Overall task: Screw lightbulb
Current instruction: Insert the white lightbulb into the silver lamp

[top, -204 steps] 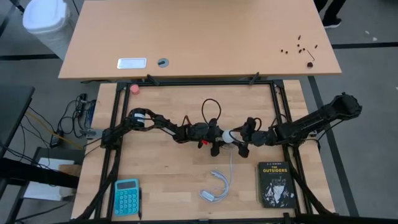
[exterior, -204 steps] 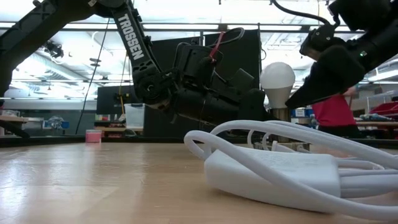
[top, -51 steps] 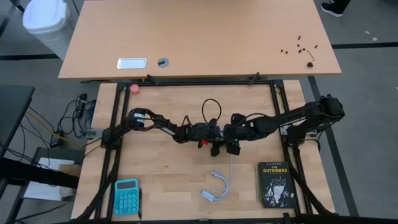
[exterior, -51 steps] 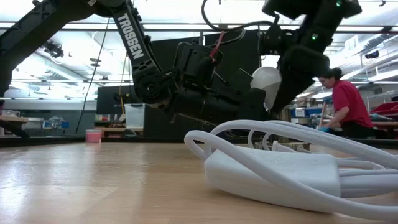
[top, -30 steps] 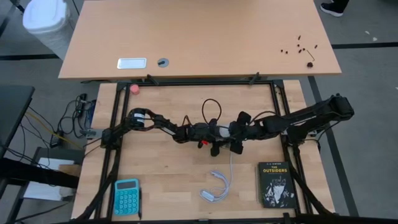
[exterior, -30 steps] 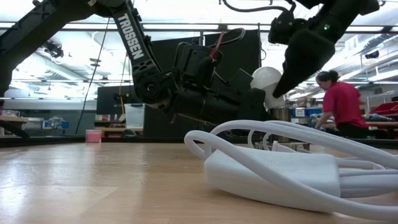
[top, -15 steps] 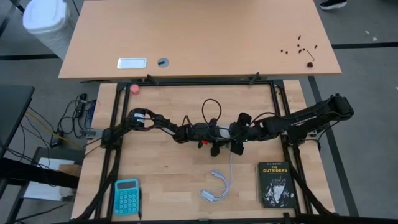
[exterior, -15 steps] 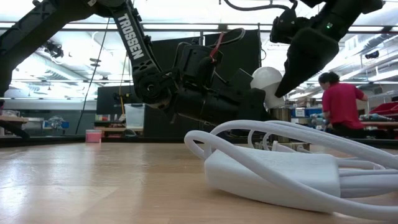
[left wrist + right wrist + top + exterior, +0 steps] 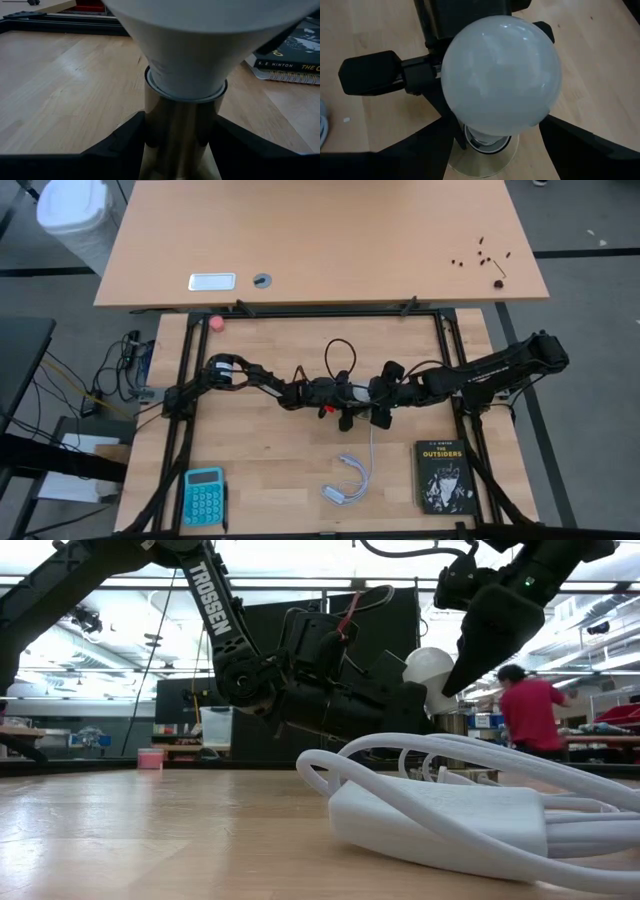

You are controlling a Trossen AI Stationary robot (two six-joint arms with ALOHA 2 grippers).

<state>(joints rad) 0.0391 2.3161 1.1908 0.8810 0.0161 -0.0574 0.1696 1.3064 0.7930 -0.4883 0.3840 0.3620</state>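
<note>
Left gripper (image 9: pixel 175 150) at table centre, fingers (image 9: pixel 125 142) pinching brass socket (image 9: pixel 179 131) from both sides. Lightbulb (image 9: pixel 501 75) seated base-down in socket, long axis near upright, globe up, apparently tilted slightly in low view. Right gripper (image 9: pixel 497 132) reaching in from right, fingers (image 9: pixel 425 142) spread either side of globe; contact with glass unclear. Book (image 9: pixel 442 475) near right front, white cord (image 9: pixel 440 805) in front.
</note>
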